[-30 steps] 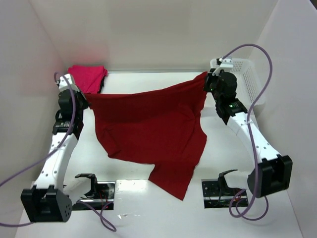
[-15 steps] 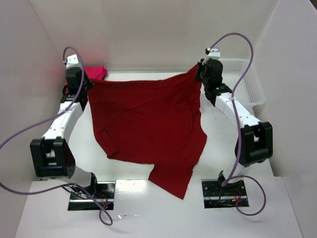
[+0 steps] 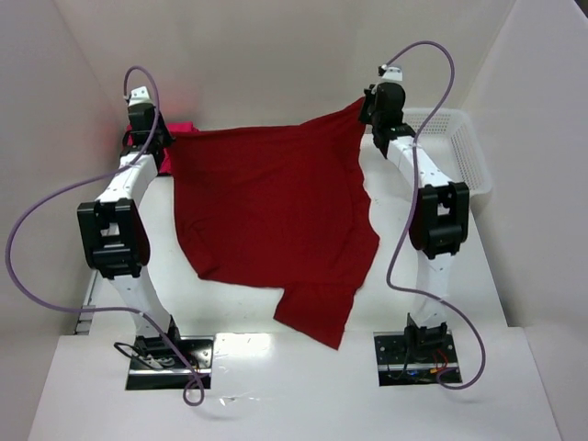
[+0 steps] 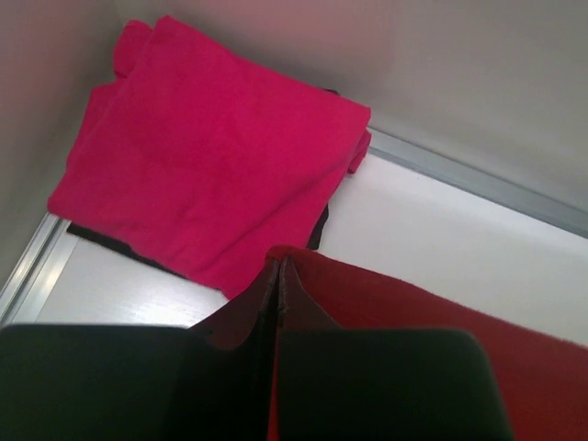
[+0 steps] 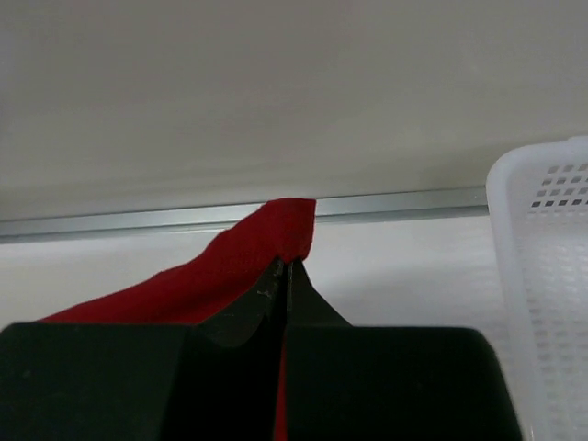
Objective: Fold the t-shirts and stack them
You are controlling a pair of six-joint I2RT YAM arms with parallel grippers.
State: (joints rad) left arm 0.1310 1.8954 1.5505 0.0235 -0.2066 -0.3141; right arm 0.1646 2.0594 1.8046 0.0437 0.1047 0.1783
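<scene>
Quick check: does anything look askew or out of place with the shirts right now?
Nothing damaged. The red t-shirt, pinched by the left end effector and right end effector, sits askew: one flap trails lower toward the near side. The folded pink t-shirt lies neatly in the far-left corner.

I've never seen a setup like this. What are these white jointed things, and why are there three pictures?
They are two robot arms bolted to a white table. The wide picture is from a camera above and behind them. The other two are from a small camera on each wrist. Each arm ends in a two-finger pincer. The left gripper and right gripper are both shut on the far edge of a red t-shirt, one at each end, holding it spread between them. A folded pink t-shirt lies in the far left corner, and a white basket sits at the far right.
</scene>
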